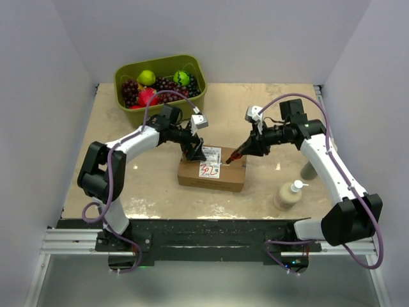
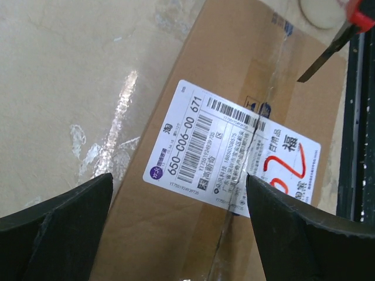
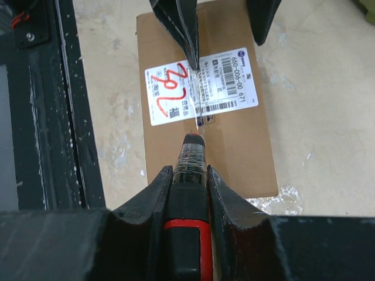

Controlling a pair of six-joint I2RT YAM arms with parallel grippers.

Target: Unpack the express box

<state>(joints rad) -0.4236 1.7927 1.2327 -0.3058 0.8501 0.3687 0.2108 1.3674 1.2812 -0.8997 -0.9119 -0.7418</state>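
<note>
Express box (image 1: 211, 171) sits mid-counter (image 1: 128, 185), top taped shut. R gripper (image 3: 188, 173) clamped on red cutter (image 3: 188, 234), blade lined up w/ tape seam (image 2: 266, 111). L gripper (image 2: 180, 178) wide open over label (image 3: 199, 85), holding nothing. Keep cut shallow, follow seam, pin box w/ L, fingers off the cut line.

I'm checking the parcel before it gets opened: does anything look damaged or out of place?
Yes: the white label on the express box is split by a jagged line across its print, in line with the cutter held in the right claw. The box's flaps lie shut.
</note>
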